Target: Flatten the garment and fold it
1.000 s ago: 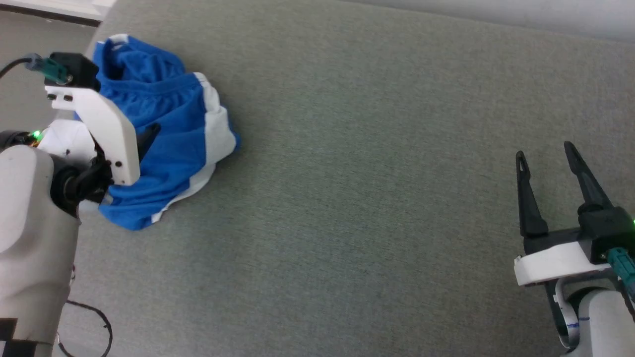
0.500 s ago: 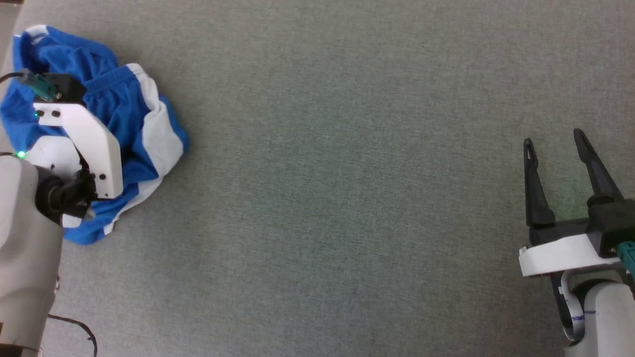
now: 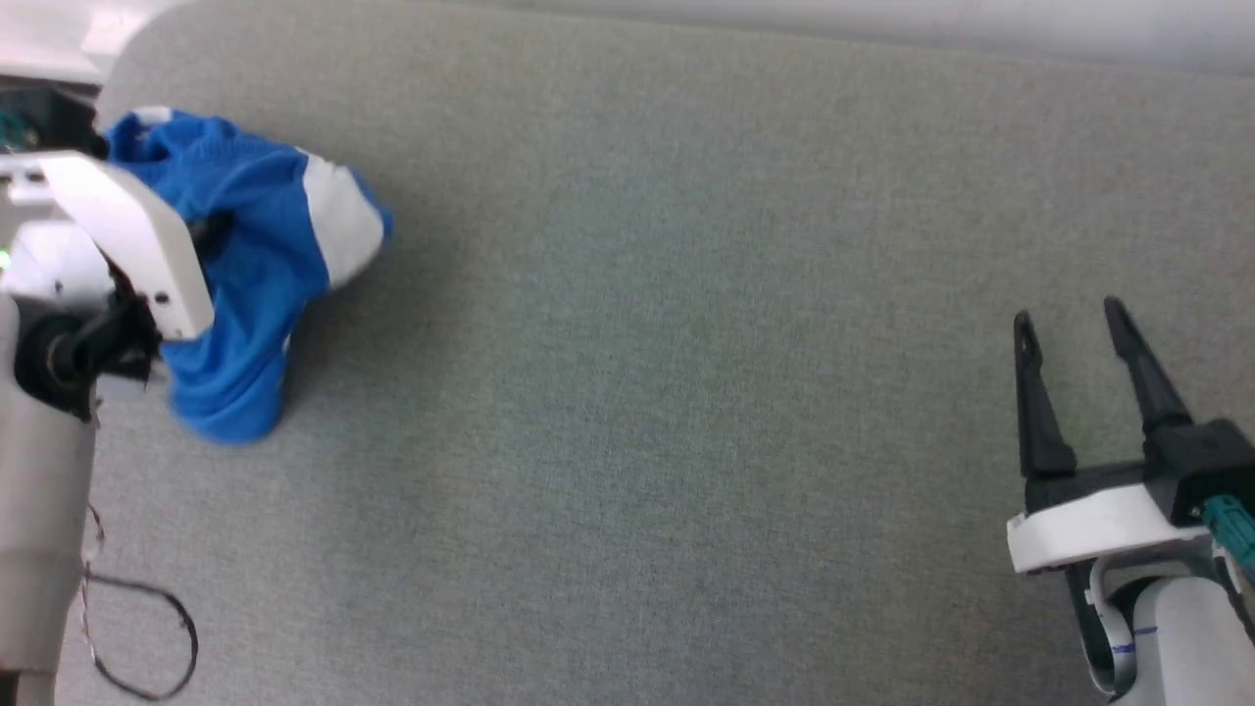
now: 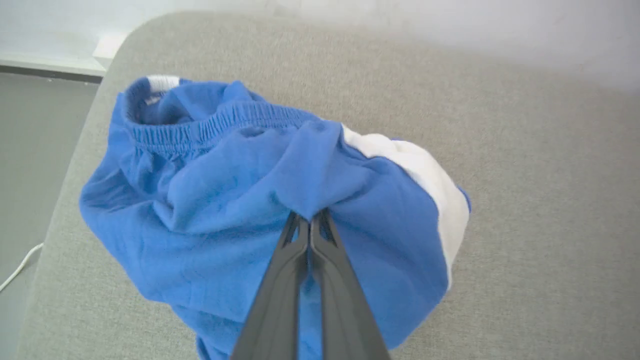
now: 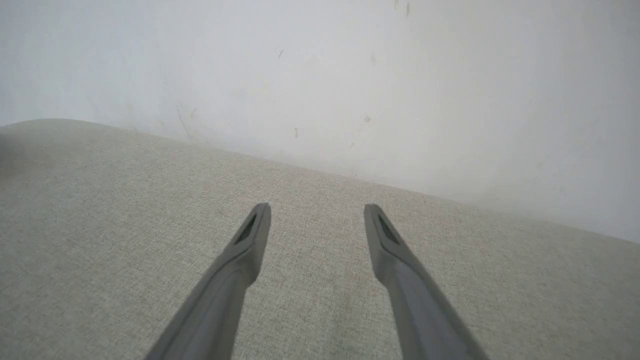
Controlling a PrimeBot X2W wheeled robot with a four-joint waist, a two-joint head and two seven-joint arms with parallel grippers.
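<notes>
Crumpled blue garment (image 3: 255,245) at the frame's upper left, near the grey bench (image 3: 686,392) corner, with the left tool (image 4: 310,220) clamped on 1 fold and the right tool (image 3: 1068,312) apart, empty. Such a thin pinch could slip, dropping it bunched.

A grey woven upholstered surface (image 5: 100,260) spreads beneath and ahead of the jaws of the right gripper (image 5: 316,215) and ends at a pale, lightly scuffed wall (image 5: 350,75). Left of the jaws of the left gripper (image 4: 310,219), the surface rounds off at a corner. Beyond it are grey floor (image 4: 35,150) and a thin white cable (image 4: 20,267). The light is soft and even.
</notes>
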